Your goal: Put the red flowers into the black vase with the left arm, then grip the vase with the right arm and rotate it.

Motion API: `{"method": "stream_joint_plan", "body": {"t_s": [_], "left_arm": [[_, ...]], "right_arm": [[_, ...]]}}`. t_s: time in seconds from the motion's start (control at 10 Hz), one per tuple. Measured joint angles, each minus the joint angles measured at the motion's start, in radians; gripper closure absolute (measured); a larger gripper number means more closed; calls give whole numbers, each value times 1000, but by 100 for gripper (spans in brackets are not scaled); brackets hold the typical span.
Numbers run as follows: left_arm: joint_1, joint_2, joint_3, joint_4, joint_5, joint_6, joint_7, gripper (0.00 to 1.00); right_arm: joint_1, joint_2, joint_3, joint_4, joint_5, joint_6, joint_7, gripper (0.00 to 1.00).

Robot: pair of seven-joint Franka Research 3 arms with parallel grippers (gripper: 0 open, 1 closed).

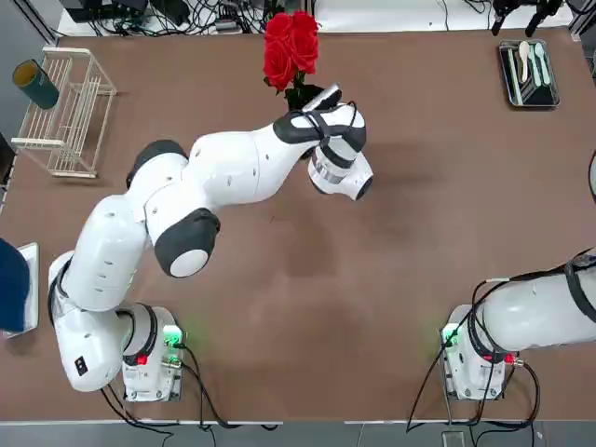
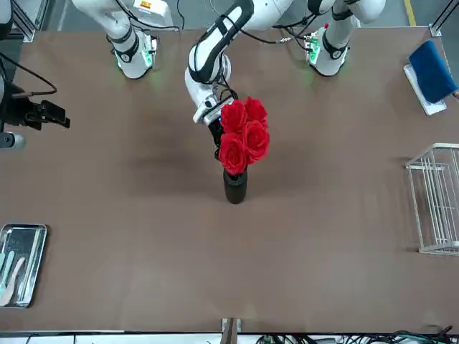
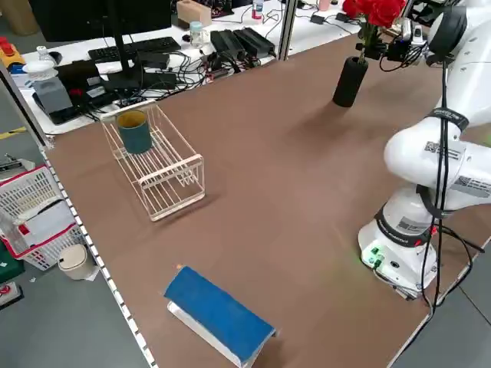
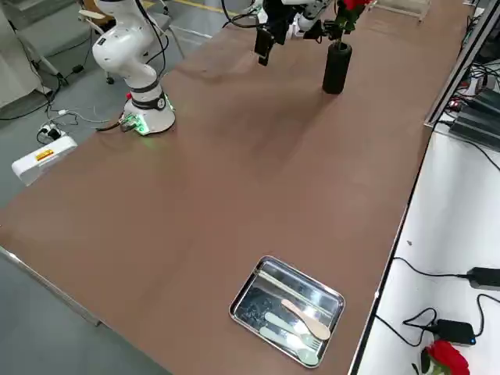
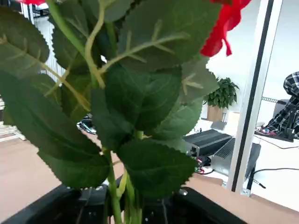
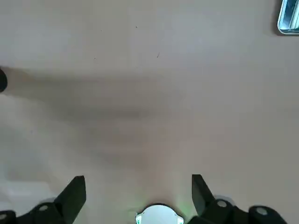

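The black vase (image 2: 235, 188) stands upright near the middle of the table's far half. The red flowers (image 2: 244, 136) rise straight above it, and their stems run down to its mouth. My left gripper (image 2: 215, 135) is beside the stems just above the vase and shut on them. In the left wrist view the green leaves (image 5: 140, 93) fill the picture and the stems pass between the black fingers (image 5: 201, 212). From above, the flowers (image 1: 291, 48) hide the vase. My right gripper (image 6: 138, 191) hangs open over bare table at the robot's right side, far from the vase.
A white wire rack (image 1: 70, 112) with a dark teal cup (image 1: 35, 84) on it stands at the far left. A metal tray (image 1: 529, 73) with spoons lies at the far right. A blue-topped block (image 2: 432, 72) sits at the left edge.
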Motion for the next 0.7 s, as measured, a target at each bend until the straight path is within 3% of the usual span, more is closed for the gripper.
{"method": "stream_joint_plan", "body": {"t_s": [0.3, 0.5, 0.7], "left_arm": [[0, 10, 3, 5, 0, 22, -20, 91], [0, 10, 3, 13, 1, 30, -20, 74], [0, 10, 3, 15, 1, 31, -19, 69]], "right_arm": [[2, 0, 1, 0, 0, 0, 0, 0], [2, 0, 1, 0, 0, 0, 0, 0], [2, 0, 1, 0, 0, 1, 0, 0]]}}
